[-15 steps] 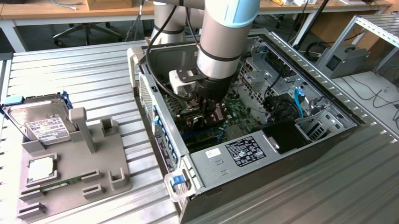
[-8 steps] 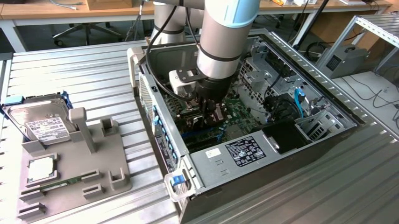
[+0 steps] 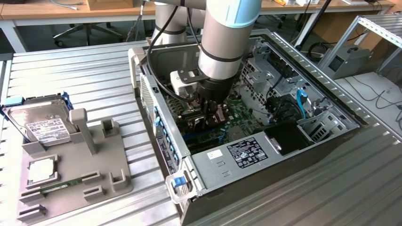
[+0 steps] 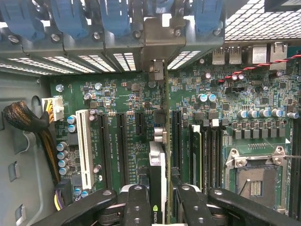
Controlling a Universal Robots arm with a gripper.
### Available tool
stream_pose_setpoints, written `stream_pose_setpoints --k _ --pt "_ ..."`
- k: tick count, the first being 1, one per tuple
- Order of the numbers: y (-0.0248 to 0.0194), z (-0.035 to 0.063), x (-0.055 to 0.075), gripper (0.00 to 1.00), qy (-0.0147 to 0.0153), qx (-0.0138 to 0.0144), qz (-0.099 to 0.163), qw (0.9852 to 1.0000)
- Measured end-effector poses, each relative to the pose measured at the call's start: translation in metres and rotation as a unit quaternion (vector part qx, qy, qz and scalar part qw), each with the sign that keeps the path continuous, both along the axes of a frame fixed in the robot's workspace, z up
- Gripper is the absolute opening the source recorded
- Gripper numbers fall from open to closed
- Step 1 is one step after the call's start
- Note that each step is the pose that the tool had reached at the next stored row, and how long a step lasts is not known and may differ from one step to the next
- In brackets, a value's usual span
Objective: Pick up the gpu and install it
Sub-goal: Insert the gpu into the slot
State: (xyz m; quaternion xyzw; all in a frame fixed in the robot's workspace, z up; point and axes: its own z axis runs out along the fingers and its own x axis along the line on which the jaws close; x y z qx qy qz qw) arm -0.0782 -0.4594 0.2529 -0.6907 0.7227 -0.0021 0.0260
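Bright, even light on the ribbed worktop (image 3: 82, 66), with glare whitening it at the exterior view's left. The case (image 3: 213, 165) interior is mostly well lit. In the wrist view the motherboard (image 4: 117, 127) is evenly lit and the claw (image 4: 160, 209) perhaps slightly soft.

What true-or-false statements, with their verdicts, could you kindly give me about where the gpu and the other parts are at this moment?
1. The gripper holds the gpu edge-on over the motherboard. True.
2. The hard drive lies inside the computer case. False: it sits on the grey tray, outside the case, towards the exterior view's left.
3. The case is open, so the motherboard shows. True.
4. The gripper is carrying the RAM stick. False: the stick lies in the grey tray, and the gripper is shut on the gpu.
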Motion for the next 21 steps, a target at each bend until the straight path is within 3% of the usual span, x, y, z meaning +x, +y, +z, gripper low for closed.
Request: stream_pose_setpoints --k 21 --pt "0.0 -0.0007 0.0 0.27 0.0 -0.0001 0.0 1.0"
